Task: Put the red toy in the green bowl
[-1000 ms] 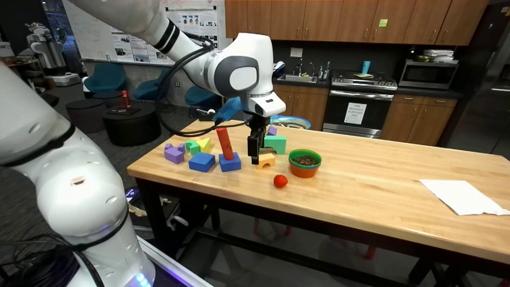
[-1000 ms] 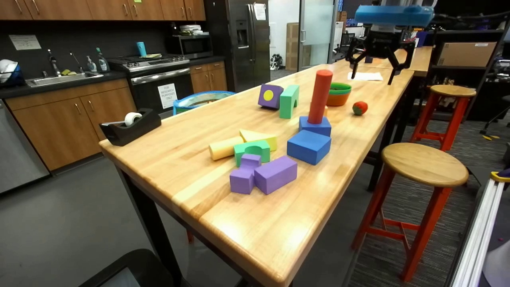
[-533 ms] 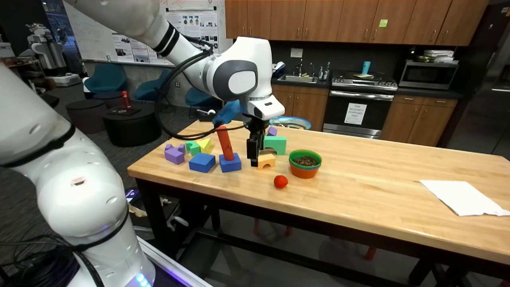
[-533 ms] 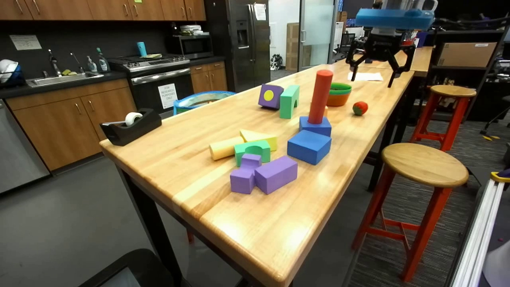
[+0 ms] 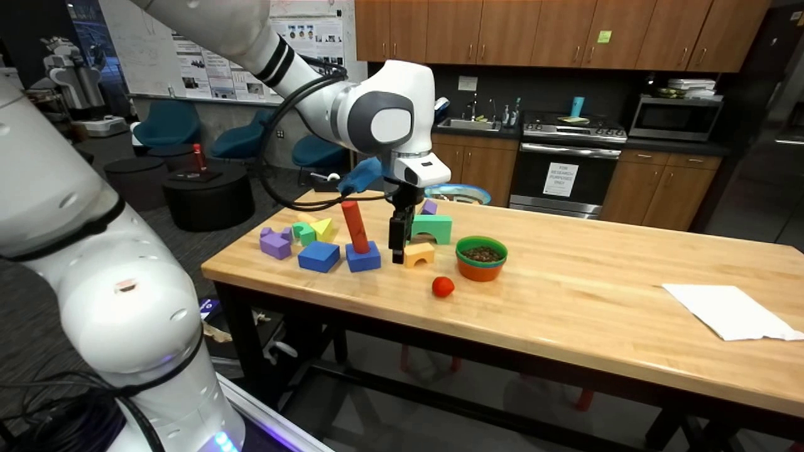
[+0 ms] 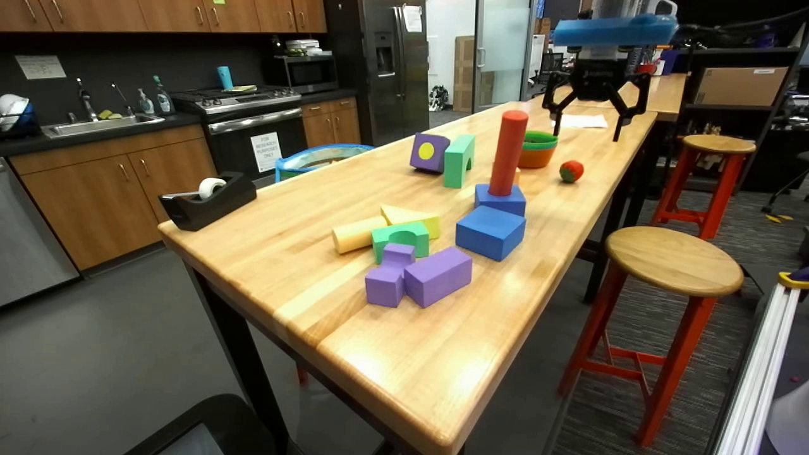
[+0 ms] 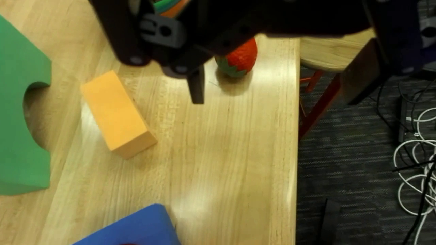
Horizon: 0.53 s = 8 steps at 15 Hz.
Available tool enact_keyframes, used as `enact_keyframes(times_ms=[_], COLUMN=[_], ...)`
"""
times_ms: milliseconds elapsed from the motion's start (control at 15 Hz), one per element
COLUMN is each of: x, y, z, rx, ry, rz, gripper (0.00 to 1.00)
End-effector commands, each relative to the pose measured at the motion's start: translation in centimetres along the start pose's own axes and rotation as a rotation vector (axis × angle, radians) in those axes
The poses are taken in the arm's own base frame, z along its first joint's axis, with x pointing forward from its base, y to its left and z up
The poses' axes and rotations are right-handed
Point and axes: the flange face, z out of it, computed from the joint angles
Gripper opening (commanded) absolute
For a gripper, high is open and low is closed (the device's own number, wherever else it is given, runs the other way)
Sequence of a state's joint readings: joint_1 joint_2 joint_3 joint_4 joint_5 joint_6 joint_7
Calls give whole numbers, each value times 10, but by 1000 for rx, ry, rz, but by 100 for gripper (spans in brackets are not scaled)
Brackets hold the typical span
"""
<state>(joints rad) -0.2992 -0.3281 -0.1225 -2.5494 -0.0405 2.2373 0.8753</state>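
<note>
red toy (image 6: 571, 171) is on the tabletop (image 5: 578, 301), not lifted, near the right-hand edge in an exterior view. looks like a strawberry, green leafy end, partly hidden in the wrist view. round, so i'd expect a nudge to roll it, and the edge is close. green bowl (image 5: 481, 239) is near it, not touching, nested in an orange bowl (image 5: 480, 272) and holding brown bits (image 5: 482, 253). i figure the lower bowl raises the rim i must clear, and the bits should keep the toy from sliding around once it's in the bowl.

my gripper (image 6: 586, 135) hangs above the tabletop, fingers (image 7: 196, 86) apart, nothing between them, tips down. i read that as spread for the toy; needs shifting over it before going down.

next out: yellow-orange arch block (image 7: 117, 112) lies to the left in the wrist view, bigger green arch (image 7: 12, 112) past it. red cylinder (image 6: 508, 153) stands on a blue block (image 6: 499, 201); topples easiest, i'd guess, so i'd swing away from it. most room, i judge: the stretch between bowl and white paper (image 5: 732, 312). off the edge there's a stool (image 6: 674, 260).
</note>
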Motion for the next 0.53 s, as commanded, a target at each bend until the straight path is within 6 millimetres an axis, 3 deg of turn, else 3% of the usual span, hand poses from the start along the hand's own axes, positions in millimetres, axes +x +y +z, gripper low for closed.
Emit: enact_keyframes(times_ms=[0,467], x=[27,74], y=[-2,9], z=[-1,31], rx=[-5,39], ry=[-56,-175], rz=[28,164], gripper=[100,100])
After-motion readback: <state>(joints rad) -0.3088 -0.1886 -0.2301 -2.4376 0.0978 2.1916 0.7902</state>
